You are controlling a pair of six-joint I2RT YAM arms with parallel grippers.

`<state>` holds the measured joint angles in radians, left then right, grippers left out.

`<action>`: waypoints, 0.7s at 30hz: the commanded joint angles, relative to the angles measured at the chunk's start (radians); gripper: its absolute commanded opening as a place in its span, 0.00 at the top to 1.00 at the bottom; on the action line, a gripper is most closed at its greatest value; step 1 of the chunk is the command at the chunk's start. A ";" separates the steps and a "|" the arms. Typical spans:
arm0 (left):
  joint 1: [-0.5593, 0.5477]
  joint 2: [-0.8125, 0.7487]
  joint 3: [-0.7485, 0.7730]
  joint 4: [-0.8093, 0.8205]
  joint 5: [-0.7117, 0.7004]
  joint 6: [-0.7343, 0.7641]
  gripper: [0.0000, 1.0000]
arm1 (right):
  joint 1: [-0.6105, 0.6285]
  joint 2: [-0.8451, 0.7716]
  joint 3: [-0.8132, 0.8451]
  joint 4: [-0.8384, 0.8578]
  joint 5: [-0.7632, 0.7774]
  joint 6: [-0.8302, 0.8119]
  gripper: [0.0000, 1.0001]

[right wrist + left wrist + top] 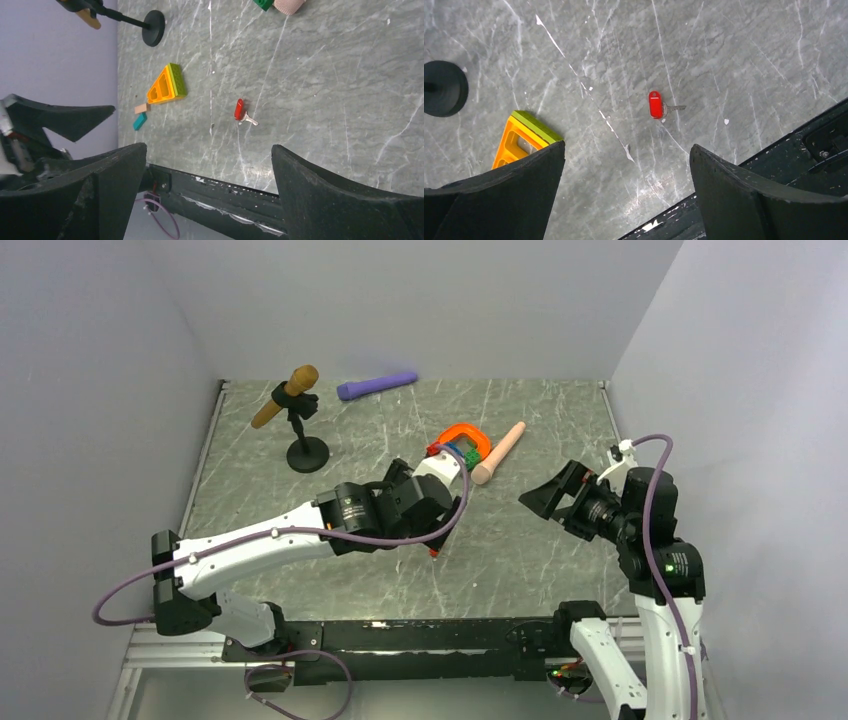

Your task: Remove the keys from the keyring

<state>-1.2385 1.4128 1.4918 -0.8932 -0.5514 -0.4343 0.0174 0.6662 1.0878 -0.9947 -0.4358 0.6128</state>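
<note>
**A:** Grey veined tabletop [560, 420], pale walls on 3 sides. Where's the key [655, 104]?

**B:** Flat on the stone, near the black rail [794, 150] at the near edge. It has a red oval fob attached and a short silver blade poking out sideways. Nothing else touches it. I can't make out a ring.

**A:** And the left gripper [626, 195]?

**B:** It hovers above the key, its 2 fingers spread wide with nothing between them.

**A:** The right gripper [210, 195]?

**B:** Splayed and empty too, off to the right, its camera facing the key.

**A:** Anything else nearby?

**B:** An orange wedge [519, 142] with a green edge lies well apart from the key. Farther back, an orange loop [465, 443] carrying blue and green blocks sits just beside a pink cylinder [498, 453].
</note>
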 commanded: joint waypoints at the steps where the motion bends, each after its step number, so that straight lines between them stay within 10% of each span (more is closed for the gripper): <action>1: -0.008 0.002 -0.039 0.040 0.033 -0.059 0.01 | 0.000 -0.018 0.064 -0.051 0.049 0.003 0.00; 21: -0.014 0.124 -0.241 0.183 0.032 -0.232 0.11 | 0.000 -0.016 0.078 -0.084 0.004 -0.003 0.00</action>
<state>-1.2453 1.5124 1.2694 -0.7822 -0.5224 -0.6434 0.0170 0.6422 1.1393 -1.0710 -0.4038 0.6170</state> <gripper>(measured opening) 0.905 0.997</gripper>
